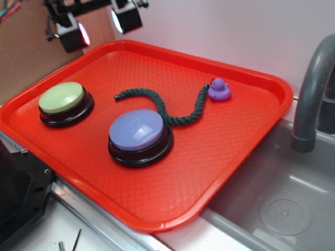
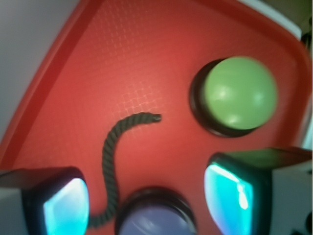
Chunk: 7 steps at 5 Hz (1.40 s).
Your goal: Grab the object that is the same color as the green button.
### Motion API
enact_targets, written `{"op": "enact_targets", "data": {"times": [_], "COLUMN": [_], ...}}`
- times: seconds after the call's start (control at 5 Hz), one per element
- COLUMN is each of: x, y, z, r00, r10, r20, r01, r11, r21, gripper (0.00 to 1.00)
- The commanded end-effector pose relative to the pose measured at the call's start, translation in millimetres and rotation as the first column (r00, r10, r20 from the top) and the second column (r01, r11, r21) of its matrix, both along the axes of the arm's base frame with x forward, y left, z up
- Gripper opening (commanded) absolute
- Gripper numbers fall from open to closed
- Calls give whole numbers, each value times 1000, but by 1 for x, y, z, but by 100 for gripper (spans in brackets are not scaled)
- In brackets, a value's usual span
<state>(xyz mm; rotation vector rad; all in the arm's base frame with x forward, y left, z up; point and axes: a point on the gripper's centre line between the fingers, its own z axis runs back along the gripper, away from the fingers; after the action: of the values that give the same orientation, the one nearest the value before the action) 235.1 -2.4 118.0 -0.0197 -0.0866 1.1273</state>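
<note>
Four things lie on a red tray (image 1: 63, 157) in the exterior view: a green button (image 1: 62, 98) near the tray's left corner, a purple button (image 1: 137, 130) toward the middle, a small purple duck (image 1: 219, 89) near the far right edge, and a dark green rope (image 1: 172, 116). The rope is the match for the green button. It snakes across the tray's middle, one end pointing at the left edge, the body curving behind the purple button and touching its base, the other end rising to meet the duck. The gripper (image 1: 97, 23) hangs above the tray's far left corner, well apart from the rope, with its two pads spread wide and nothing between them.

One curved length of rope (image 2: 111, 161) fills the lower left of the wrist view. It runs from a free tip near the middle of the picture, bends downward, and passes beside the purple button (image 2: 156, 215) at the bottom edge. The green button (image 2: 239, 93) sits at upper right. The two fingers (image 2: 66, 208) frame the bottom corners, wide apart and empty. The rope's lower stretch lies just inside the left finger, its long axis running roughly up the picture; judging from this, the gripper would need to shift toward that side and drop so the pads close across the rope.
</note>
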Motion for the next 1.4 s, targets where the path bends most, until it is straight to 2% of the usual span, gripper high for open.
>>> {"op": "enact_targets", "data": {"times": [0.0, 0.2, 0.6, 0.8, 1.0, 1.2], "x": [23, 32, 48, 48, 47, 47], "y": [-4, -7, -1, 2, 2, 7], "z": [-54, -79, -101, -100, -100, -93], "r00": [995, 995, 994, 991, 990, 989], "r10": [94, 91, 93, 103, 109, 100], "r20": [45, 45, 56, 84, 92, 112], "r01": [-98, -96, -99, -112, -120, -111], "r11": [991, 987, 987, 987, 986, 989], "r21": [93, 132, 122, 116, 119, 96], "gripper": [100, 100, 100, 0, 0, 0]}}
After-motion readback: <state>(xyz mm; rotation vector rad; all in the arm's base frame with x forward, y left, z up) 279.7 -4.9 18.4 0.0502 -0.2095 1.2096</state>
